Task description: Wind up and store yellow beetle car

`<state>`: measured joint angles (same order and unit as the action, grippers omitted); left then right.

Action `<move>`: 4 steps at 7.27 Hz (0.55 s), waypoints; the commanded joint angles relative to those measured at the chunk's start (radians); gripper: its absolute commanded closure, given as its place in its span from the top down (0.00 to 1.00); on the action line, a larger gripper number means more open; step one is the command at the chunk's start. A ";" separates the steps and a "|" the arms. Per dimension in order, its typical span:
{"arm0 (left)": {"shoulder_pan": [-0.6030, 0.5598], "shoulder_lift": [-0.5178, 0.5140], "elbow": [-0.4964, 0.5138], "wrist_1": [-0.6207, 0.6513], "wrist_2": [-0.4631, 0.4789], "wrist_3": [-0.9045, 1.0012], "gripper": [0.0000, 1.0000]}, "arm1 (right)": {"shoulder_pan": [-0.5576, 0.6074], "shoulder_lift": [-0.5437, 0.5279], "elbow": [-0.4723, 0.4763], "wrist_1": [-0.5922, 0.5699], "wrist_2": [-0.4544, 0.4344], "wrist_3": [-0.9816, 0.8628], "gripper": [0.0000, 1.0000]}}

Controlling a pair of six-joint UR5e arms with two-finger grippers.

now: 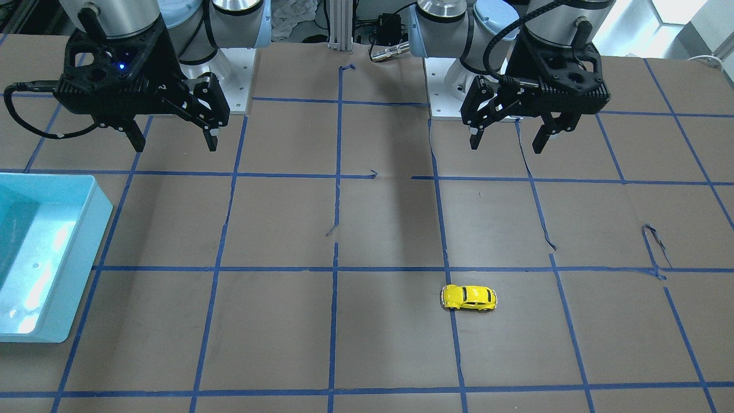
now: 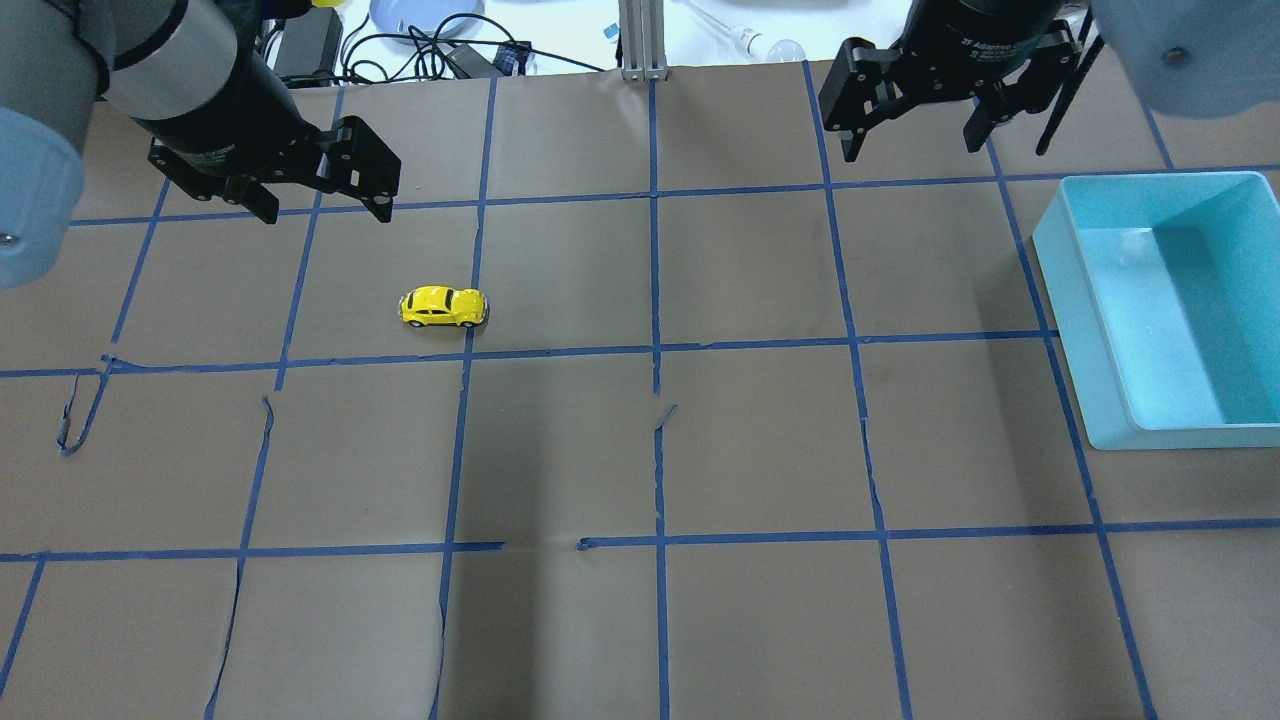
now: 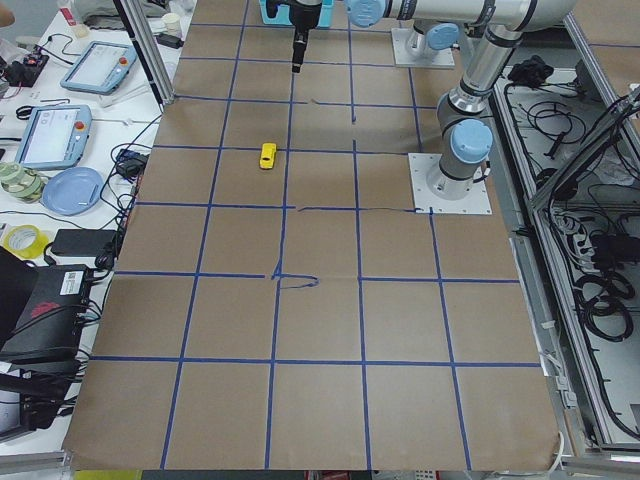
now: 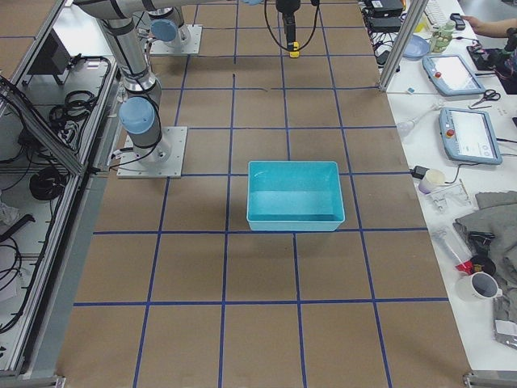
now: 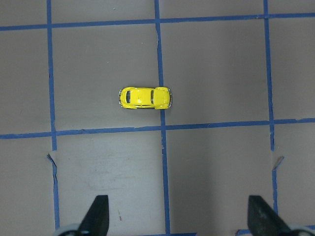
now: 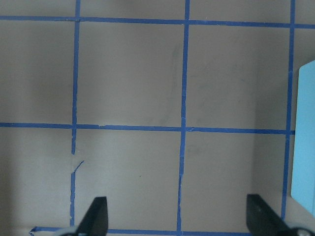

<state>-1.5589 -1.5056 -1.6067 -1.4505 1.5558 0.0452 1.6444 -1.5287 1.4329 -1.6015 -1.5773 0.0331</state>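
Observation:
The yellow beetle car stands on its wheels on the brown table, beside a blue tape line. It also shows in the overhead view, the exterior left view and the left wrist view. My left gripper hangs open and empty above the table, apart from the car; it also shows in the front-facing view. In the left wrist view the car lies ahead of the open fingers. My right gripper is open and empty, high over the other half of the table.
A light-blue open bin with nothing seen in it stands on my right side, also in the front-facing view and the exterior right view. Its edge shows in the right wrist view. Blue tape lines grid the table; some strips are torn.

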 commanded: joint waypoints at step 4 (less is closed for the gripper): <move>0.005 -0.030 -0.079 -0.015 0.043 0.212 1.00 | 0.000 -0.001 0.000 0.000 0.002 0.001 1.00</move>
<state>-1.5571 -1.5244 -1.6439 -1.4757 1.6089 0.1737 1.6444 -1.5293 1.4332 -1.6015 -1.5760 0.0337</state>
